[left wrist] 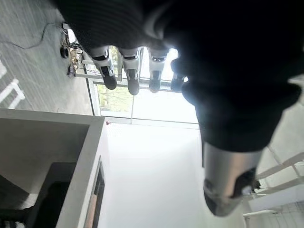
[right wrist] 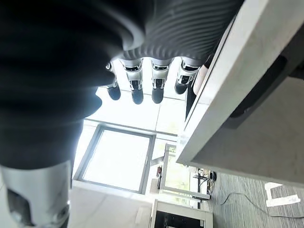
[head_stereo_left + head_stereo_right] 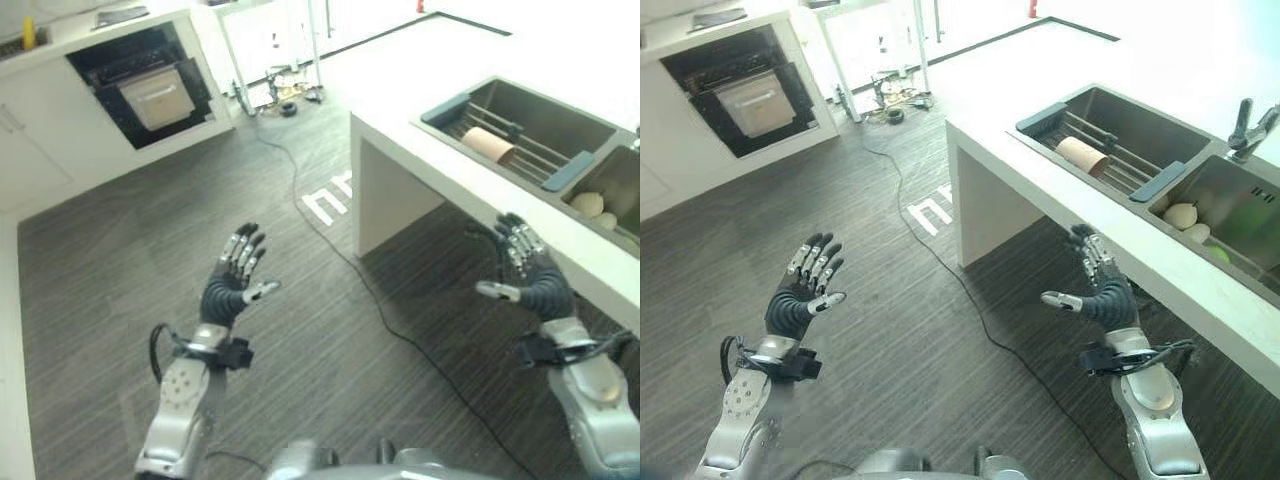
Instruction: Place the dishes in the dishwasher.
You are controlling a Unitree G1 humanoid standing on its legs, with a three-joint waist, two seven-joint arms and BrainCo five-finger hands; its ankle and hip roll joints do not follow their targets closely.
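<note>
Dishes [image 3: 1181,215] lie in sink [image 3: 1240,235]; cup [image 3: 1081,156] on rack [image 3: 1120,165].

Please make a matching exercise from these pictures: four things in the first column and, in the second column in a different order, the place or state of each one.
Things:
1. tan cup
2. dishwasher
3. left hand
4. right hand

Places or states:
A. by the front edge of the counter, fingers straight
B. lying on its side on the rack over the sink
C. raised above the dark floor, holding nothing
D. across the room, door open

Pairs: 1-B, 2-D, 3-C, 4-A
</note>
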